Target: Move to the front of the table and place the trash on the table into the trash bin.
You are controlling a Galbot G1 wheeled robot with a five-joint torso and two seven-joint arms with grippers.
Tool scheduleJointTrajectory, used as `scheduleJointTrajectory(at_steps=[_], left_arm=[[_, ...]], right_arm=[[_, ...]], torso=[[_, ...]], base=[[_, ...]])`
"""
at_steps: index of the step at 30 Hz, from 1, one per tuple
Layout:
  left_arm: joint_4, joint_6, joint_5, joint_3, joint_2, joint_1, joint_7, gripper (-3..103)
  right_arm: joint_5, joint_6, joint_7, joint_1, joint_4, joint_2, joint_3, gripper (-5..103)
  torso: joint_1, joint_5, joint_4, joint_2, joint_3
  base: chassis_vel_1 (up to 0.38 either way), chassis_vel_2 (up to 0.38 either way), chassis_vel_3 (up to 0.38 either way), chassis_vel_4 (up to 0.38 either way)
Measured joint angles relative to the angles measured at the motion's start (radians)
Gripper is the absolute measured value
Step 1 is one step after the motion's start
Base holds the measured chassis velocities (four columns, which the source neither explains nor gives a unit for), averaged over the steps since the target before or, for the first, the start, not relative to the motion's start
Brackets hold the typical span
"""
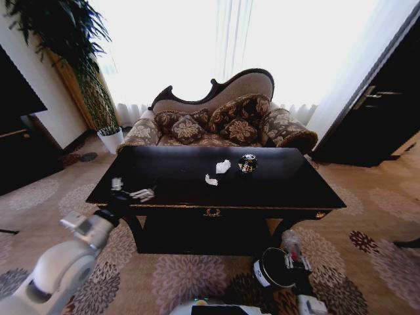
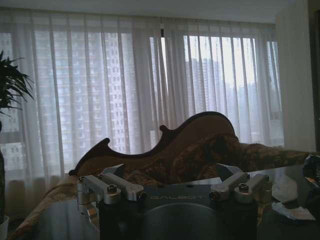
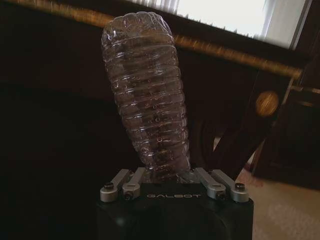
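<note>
The clear bottle (image 3: 148, 95) is being gripped by the right gripper (image 3: 173, 176) just above the trash bin (image 1: 272, 268), below the table's (image 1: 170, 190) front edge; releasing it comes next. The left gripper (image 1: 131, 190) is hovering spread open over the table's left corner, two paper wads (image 1: 223, 166) and a dark round piece (image 1: 247, 163) waiting mid-table.

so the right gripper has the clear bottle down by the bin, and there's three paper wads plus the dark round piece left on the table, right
Not quite: two paper wads lie on the table, not three, as the head view shows. The dark round piece lies beside them, and the right gripper does hold the clear bottle by the bin.
</note>
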Motion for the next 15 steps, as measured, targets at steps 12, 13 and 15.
scheduleJointTrajectory(at_steps=[12,13,15], left_arm=[[0.018,-0.119,-0.041,-0.179,-0.081,0.205,0.059,100],[0.02,-0.132,-0.041,-0.192,-0.094,0.223,0.063,100],[0.027,-0.149,-0.041,-0.207,-0.11,0.246,0.068,100]], right_arm=[[0.074,-0.031,-0.021,0.151,-0.223,-0.019,-0.06,28],[0.076,-0.033,-0.022,0.167,-0.253,-0.021,-0.068,28],[0.077,-0.035,-0.023,0.186,-0.291,-0.022,-0.079,28]], torso=[[0.0,0.0002,0.0,0.0,0.0],[0.0,0.0,0.0,0.0,0.0],[0.0,0.0001,-0.0001,0.0,0.0]], base=[[0.0,0.0,0.0,0.0],[0.0,0.0,0.0,0.0],[0.0,0.0,0.0,0.0]])
